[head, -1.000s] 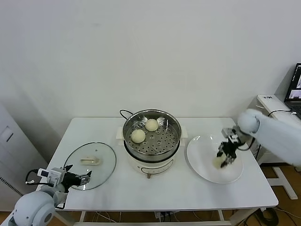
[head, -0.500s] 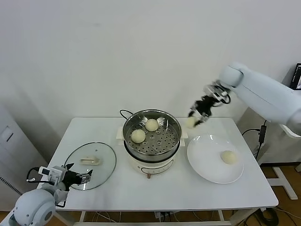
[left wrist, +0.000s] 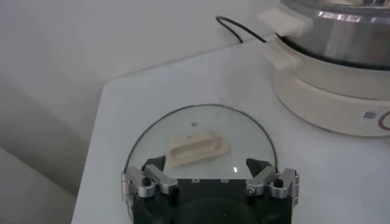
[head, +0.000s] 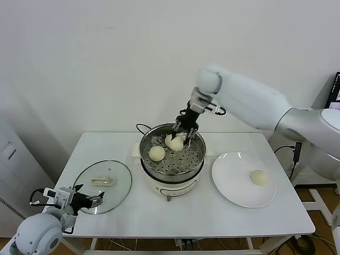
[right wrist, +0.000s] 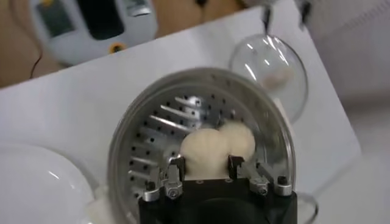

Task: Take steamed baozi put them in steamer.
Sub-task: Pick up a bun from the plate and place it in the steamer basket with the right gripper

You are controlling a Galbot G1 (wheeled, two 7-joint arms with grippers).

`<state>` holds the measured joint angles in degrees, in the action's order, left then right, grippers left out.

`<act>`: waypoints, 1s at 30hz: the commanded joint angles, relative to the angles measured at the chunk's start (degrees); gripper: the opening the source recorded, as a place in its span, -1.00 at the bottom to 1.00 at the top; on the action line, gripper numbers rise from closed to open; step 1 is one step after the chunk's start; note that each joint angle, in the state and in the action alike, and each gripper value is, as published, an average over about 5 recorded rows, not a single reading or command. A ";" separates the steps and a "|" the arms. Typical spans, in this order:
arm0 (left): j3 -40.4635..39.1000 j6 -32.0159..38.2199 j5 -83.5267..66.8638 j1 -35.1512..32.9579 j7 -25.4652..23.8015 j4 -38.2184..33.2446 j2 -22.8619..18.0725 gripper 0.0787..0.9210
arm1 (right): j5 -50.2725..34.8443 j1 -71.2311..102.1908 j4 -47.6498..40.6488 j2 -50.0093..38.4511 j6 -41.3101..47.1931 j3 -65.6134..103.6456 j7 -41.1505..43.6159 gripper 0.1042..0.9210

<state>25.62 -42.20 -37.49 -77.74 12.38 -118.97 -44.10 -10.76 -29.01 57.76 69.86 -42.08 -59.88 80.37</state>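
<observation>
The steel steamer point(head: 202, 150) stands on its white pot base at the table's middle. Two baozi point(head: 156, 153) lie on its perforated floor. My right gripper point(head: 181, 130) is shut on another baozi point(head: 175, 142) and holds it low over the steamer's far side. In the right wrist view this held baozi point(right wrist: 204, 152) sits between the fingers point(right wrist: 175, 171), touching a second bun point(right wrist: 242, 140) inside the steamer point(right wrist: 122, 146). One more baozi point(head: 258, 177) lies on the white plate point(head: 231, 183). My left gripper point(head: 87, 202) is parked, open and empty, at the glass lid's near edge.
The round glass lid point(head: 102, 186) lies flat at the table's left, also in the left wrist view point(left wrist: 201, 131). A black cord point(head: 141, 128) runs behind the pot. The pot base point(left wrist: 329, 91) is to the lid's right. A laptop point(head: 336, 95) stands at the far right.
My right gripper lifted a baozi off the plate, carried it up and leftward, and now holds it over the steamer. One baozi stays on the plate. The left arm has not moved.
</observation>
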 commanded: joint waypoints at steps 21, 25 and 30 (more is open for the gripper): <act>0.28 -0.21 0.00 -0.43 -0.06 0.19 0.01 0.77 | 23.89 14.76 3.65 5.29 -7.92 7.03 1.46 0.02; 0.44 -0.20 -0.01 -0.59 -0.06 0.13 -0.01 0.77 | 24.55 14.74 3.78 5.17 -7.92 8.34 0.81 0.28; 0.83 -0.16 -0.06 -0.92 -0.06 0.08 0.06 0.77 | 21.82 10.98 4.23 2.80 -7.80 9.28 -0.76 0.62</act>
<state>26.34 -42.19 -37.54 -78.59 12.32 -118.88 -44.10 10.01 -16.97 61.61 73.77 -47.20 -52.20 80.49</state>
